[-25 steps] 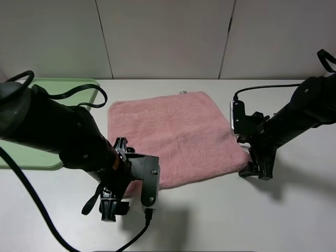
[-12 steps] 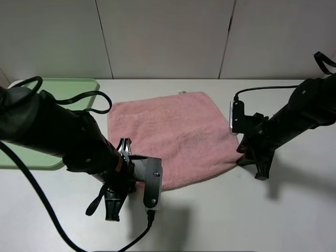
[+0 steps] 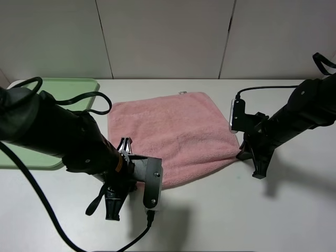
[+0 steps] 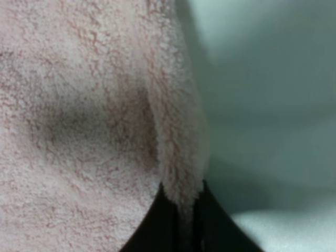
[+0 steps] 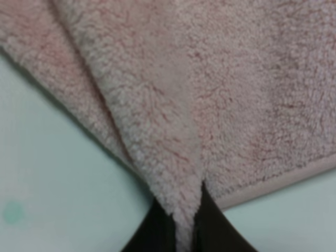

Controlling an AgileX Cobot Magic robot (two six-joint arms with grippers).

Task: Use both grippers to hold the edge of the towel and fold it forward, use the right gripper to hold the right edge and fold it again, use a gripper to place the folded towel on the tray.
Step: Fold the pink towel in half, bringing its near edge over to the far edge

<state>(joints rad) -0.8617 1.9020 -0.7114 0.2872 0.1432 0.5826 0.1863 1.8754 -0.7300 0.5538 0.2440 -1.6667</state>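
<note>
The salmon-pink towel (image 3: 173,131) lies spread flat on the white table, with a small white label (image 3: 182,92) on its far edge. My left gripper (image 3: 129,181) is at its near left corner and my right gripper (image 3: 242,155) at its near right corner. In the left wrist view the left gripper (image 4: 181,210) is shut on a pinched ridge of the towel (image 4: 79,131). The right gripper (image 5: 178,212) is likewise shut on a raised fold of the towel (image 5: 247,89), beside the edge of the towel (image 5: 273,181). The light green tray (image 3: 58,82) lies at the far left, partly behind my left arm.
Bare white table runs in front of the towel and to the right of my right arm. A panelled wall (image 3: 168,37) closes off the back. My left arm's black cable (image 3: 31,189) loops over the table's near left side.
Both grippers went from open to shut on the towel's near corners. The near right corner has bunched up and drawn slightly inward toward the right gripper.
</note>
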